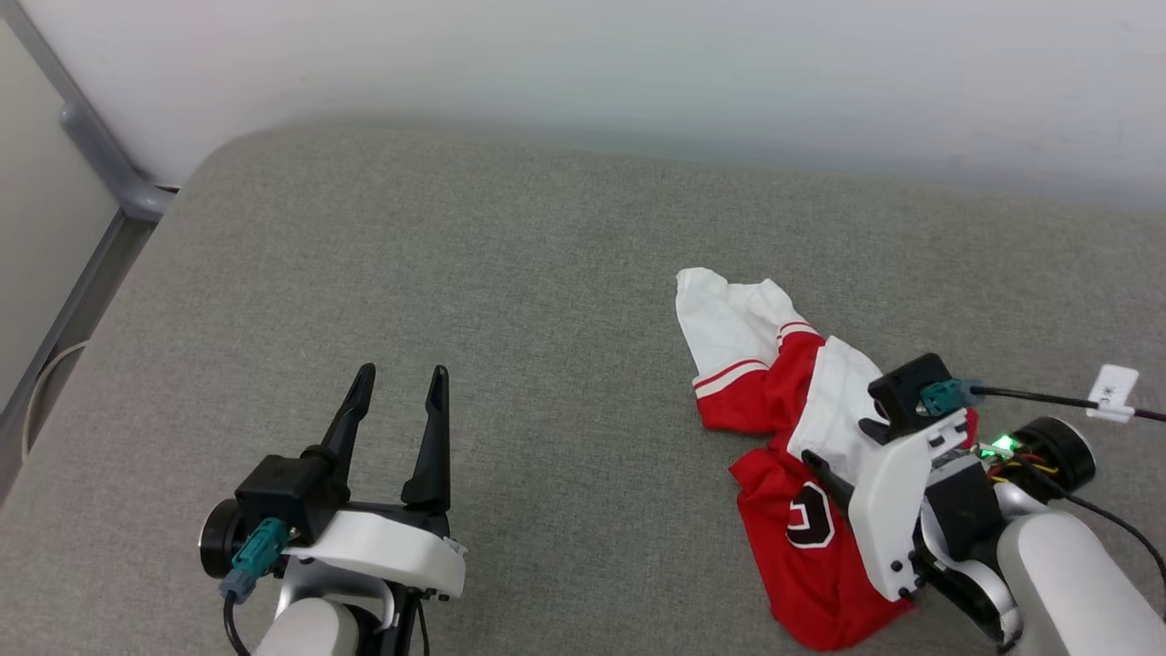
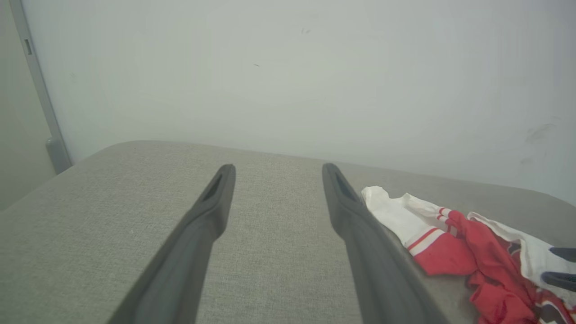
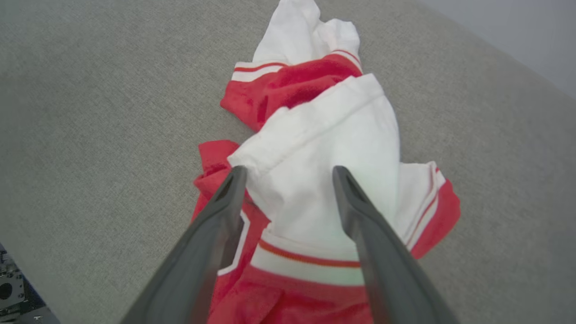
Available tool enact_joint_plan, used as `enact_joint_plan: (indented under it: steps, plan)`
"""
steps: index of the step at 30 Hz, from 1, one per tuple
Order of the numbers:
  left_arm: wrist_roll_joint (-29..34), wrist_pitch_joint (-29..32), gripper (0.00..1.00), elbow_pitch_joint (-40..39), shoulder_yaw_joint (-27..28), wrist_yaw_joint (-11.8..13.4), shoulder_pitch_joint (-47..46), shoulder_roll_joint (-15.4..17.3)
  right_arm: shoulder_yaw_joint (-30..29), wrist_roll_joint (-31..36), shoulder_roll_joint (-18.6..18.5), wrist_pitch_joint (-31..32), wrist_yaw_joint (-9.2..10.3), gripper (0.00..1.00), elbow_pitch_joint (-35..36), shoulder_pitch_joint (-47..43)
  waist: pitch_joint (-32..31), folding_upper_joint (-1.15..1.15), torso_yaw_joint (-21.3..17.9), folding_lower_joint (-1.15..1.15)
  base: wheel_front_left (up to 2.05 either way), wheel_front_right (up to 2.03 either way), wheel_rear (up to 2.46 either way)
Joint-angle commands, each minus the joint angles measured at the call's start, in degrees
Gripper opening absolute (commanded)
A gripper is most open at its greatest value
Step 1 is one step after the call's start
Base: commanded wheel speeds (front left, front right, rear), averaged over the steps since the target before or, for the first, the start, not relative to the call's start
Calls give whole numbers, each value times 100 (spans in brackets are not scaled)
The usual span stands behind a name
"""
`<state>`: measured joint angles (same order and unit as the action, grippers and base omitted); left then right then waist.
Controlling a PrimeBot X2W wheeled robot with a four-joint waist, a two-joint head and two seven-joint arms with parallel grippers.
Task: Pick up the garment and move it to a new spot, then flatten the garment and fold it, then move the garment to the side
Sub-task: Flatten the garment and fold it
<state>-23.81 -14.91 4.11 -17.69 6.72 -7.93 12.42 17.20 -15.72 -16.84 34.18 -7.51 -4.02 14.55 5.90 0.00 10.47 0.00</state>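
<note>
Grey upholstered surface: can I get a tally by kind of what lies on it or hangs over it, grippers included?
Crumpled red-and-white jersey T-shirt: 1
Grippers with two long dark fingers: 2, the left gripper and the right gripper, both open
Total: 3

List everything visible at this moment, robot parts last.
garment: one, red with white sleeves and striped trim, crumpled on the surface's right side.
padded surface: one, grey fabric, under everything.
wall: one, white, behind the surface.
metal frame: one, grey, far left.
cable tag: one, white, on a black cable by the right arm.
left hand: one, dark fingers, open, over bare surface.
right hand: one, dark fingers, open, at the garment's white fold.
</note>
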Motion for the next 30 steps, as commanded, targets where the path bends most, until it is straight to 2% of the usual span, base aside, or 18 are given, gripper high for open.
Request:
enact_joint_plan:
  steps: [1, 6, 7, 8, 9, 15, 19, 24, 30]
  plan:
    - [59, -37, 100, -27, 59, -31, -83, -26, 189, -83, -86, 82, 4, 100, -162, 238, 91, 0, 50, 0, 0, 0, 0]
    - [133, -33, 100, -5, 167, -80, -76, -116, 724, -331, -236, 248, 5, 100, -658, 690, 192, 0, 32, 0, 0, 0, 0]
    - [157, -33, 100, -1, 190, -97, -73, -134, 779, -377, -253, 223, 4, 68, -722, 763, 208, 0, 22, 0, 0, 0, 0]
    - [166, -33, 100, 8, 211, -107, -69, -153, 819, -422, -263, 197, 4, 22, -782, 818, 217, 0, 12, 0, 0, 0, 0]
    - [172, -33, 100, 8, 232, -107, -64, -162, 821, -474, -260, 139, 4, 0, -814, 862, 226, 0, -5, 0, 0, 0, 0]
    - [253, -34, 100, 53, 351, -163, 7, -237, 728, -535, -327, -174, 4, 0, -780, 1059, 162, 0, -182, 0, 0, 0, 0]
    - [286, -34, 100, 81, 406, -203, 54, -258, 348, -487, -330, -357, 5, 0, -616, 1002, 54, 0, -351, 0, 0, 0, 0]
    - [317, -33, 100, 111, 445, -239, 111, -238, -622, -385, -192, -522, 5, 0, -420, 583, -63, 0, -561, 0, 0, 0, 0]
    - [307, -33, 100, 119, 435, -246, 144, -230, -2291, -240, 401, -660, 4, 0, -339, -346, -92, 0, -755, 0, 0, 0, 0]
